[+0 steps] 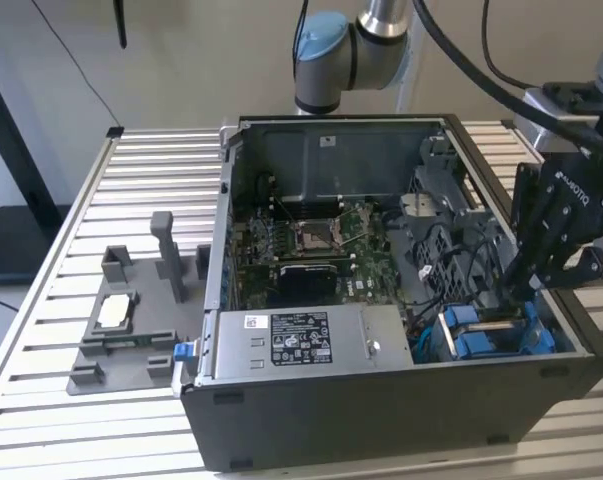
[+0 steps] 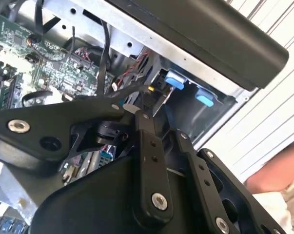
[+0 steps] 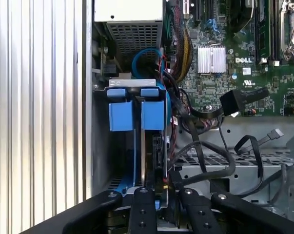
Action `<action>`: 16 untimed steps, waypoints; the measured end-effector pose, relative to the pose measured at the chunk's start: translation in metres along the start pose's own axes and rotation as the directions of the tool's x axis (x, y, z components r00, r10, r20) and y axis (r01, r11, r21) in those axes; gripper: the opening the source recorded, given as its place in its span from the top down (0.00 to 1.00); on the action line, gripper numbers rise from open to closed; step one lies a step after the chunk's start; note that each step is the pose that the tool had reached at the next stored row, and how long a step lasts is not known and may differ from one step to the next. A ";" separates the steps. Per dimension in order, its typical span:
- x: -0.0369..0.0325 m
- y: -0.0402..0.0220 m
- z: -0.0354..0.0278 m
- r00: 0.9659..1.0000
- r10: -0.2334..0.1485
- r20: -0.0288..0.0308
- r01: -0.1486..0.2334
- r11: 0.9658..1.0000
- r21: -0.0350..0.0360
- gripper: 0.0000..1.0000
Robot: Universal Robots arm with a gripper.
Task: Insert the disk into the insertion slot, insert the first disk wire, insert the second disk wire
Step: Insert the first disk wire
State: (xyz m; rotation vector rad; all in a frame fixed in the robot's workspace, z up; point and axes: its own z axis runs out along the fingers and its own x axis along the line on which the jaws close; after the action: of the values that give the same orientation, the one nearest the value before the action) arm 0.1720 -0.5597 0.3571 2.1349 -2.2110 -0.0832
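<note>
Judging from the second wrist view, the jaws of the gripper point(image 2: 139, 105) are drawn nearly together and are taken to be clamped on a small black connector point(image 2: 151, 91), from which a dark wire is led away. The connector is held close to the near end of the disk point(image 3: 154, 146). In the first wrist view the disk is seen edge-on, seated in the insertion slot point(image 3: 132, 84) of the grey drive cage, with its blue carrier tabs point(image 3: 120, 116) at the far end. Whether the connector is already mated cannot be told.

Several faults are to be feared. If the connector is tilted or offset against the port, it could be jammed or the contacts bent. A shallow grip could let it be twisted in the jaws under pressure. Loose black cables point(image 3: 205, 161) are looped just beside the linkage, so one could be snagged or pinched against the cage. The motherboard point(image 3: 220, 29) lies near, inside the open computer case point(image 1: 381, 420), and could be struck by a sideways correction.
</note>
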 end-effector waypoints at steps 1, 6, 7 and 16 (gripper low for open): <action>0.0000 0.0006 -0.0030 1.000 0.000 0.000 0.000 1.000 0.000 0.74; -0.0025 0.0072 -0.0112 1.000 0.000 0.000 0.000 1.000 0.009 0.74; -0.0032 0.0085 -0.0122 1.000 0.000 0.000 0.000 1.000 0.011 0.74; -0.0219 0.0220 -0.0155 1.000 0.000 0.001 0.000 0.999 0.034 0.74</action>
State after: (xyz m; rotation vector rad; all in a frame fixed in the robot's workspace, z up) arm 0.1522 -0.5369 0.3742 2.1524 -2.2294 -0.0475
